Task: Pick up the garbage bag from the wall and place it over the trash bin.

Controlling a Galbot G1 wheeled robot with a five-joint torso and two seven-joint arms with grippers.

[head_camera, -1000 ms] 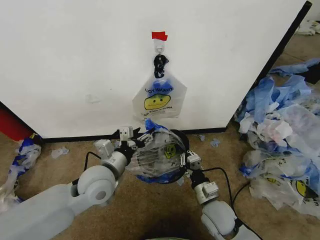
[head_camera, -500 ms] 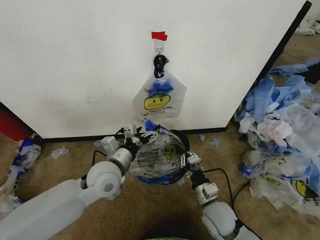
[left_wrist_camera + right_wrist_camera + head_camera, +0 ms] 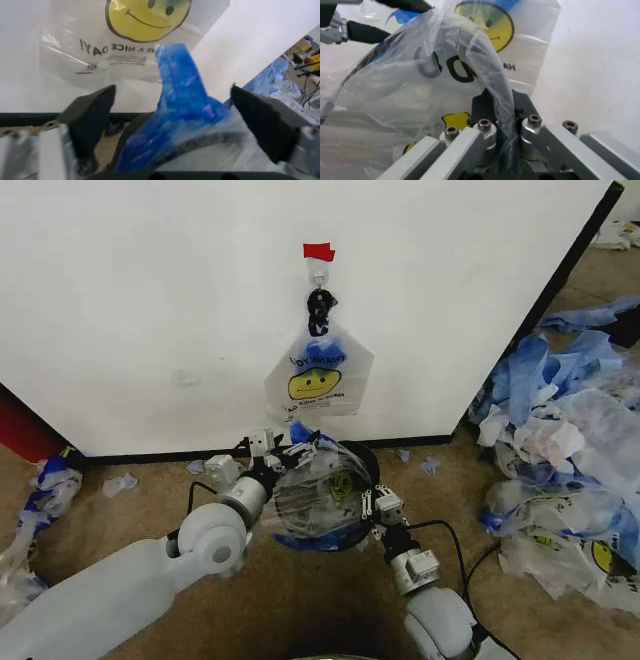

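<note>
Presently the trash bin (image 3: 355, 460), a round black wire-mesh basket, stands on the brown carpet just in front of the wall (image 3: 150, 300), a flat white panel with black trim along its foot and right edge. Thin, crinkled translucent film of the garbage bag (image 3: 320, 495) is stretched across the bin's mouth, its yellow face print and dark lettering showing through the plastic.

The left gripper (image 3: 290, 452) is at the bin's wall-side rim. The left wrist view shows its two dark padded fingers (image 3: 95, 112) spread wide apart, with a crumpled blue handle (image 3: 180, 90) of the bag standing between them and touching neither.

The right gripper (image 3: 375, 505) sits at the right side of the bin. The right wrist view shows its metal fingers (image 3: 470, 140) pinched together on the bin's curved rim, with clear film (image 3: 495, 93) draped over it.

On the wall directly above the bin, a small hook (image 3: 319, 277) capped with red tape (image 3: 319, 252) carries a second bag (image 3: 318, 375) of the same kind, hanging flat by knotted dark handles, smiley print facing the wall.

To the right of the bin, beyond the wall's edge, lies a loose heap of blue and clear plastic bags (image 3: 560, 450). Small blue scraps (image 3: 430, 465) lie on the carpet by the wall's foot.
</note>
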